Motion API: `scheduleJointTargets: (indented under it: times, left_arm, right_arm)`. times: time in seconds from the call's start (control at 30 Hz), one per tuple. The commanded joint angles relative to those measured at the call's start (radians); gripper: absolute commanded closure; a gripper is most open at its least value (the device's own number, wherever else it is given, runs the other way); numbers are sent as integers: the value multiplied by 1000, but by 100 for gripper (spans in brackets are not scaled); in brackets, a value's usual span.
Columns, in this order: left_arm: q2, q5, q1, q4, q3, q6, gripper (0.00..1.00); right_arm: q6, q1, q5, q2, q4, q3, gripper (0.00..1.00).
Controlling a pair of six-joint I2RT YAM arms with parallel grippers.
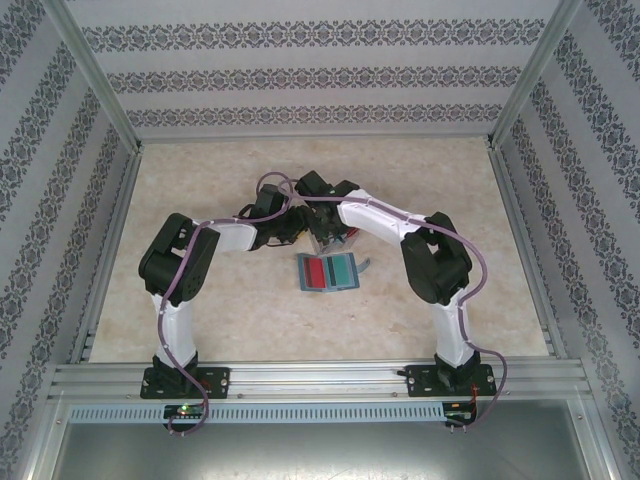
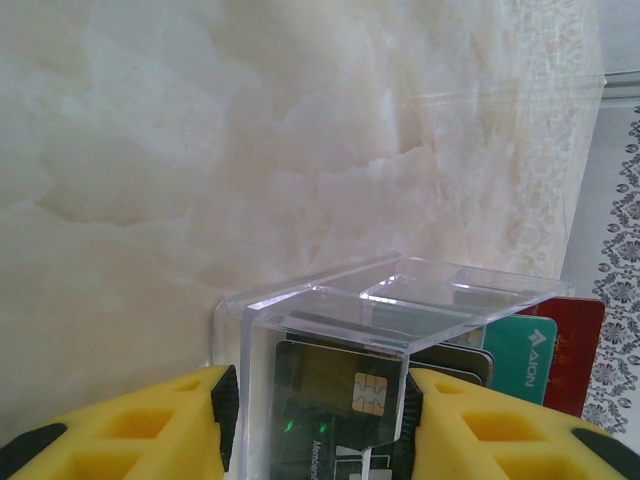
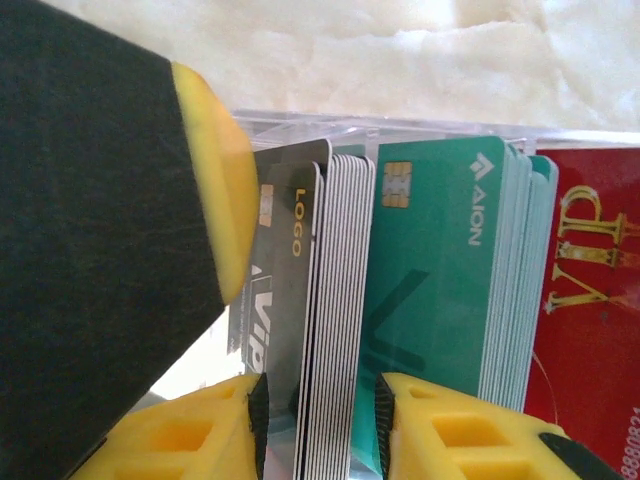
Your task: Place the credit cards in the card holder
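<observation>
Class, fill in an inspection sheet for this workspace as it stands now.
Surface: pale marbled table.
Job's things: card holder lies open; red card and teal card on its faces.
Clutter: clear box holding a grey card stack, teal AION cards and a red VIP card.
Tools: left tool clamps the clear box; right tool straddles the grey card stack, grip unclear.
Cables: purple cable along each arm.
Surroundings: patterned walls, aluminium rail at the near edge.

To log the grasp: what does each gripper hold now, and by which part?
The left gripper clamps the clear box by its side walls. The right gripper straddles the grey cards at their near end; whether it grips cannot be told.
</observation>
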Motion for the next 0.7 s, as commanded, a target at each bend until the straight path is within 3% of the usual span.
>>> scheduleJointTargets:
  times: [0.0,0.23,0.67]
  left_arm:
    - [2,-8,9,-41,-34,-8,53]
    - [2,-7,10,-34,-37,-13,53]
    - [5,-5,9,-30,-46,-12,54]
  right_arm:
    - [-39,27,129,39,-2,28,65]
    - [-56,51,266,14,9,18,65]
    - [-74,47,241,-15,15,17,82]
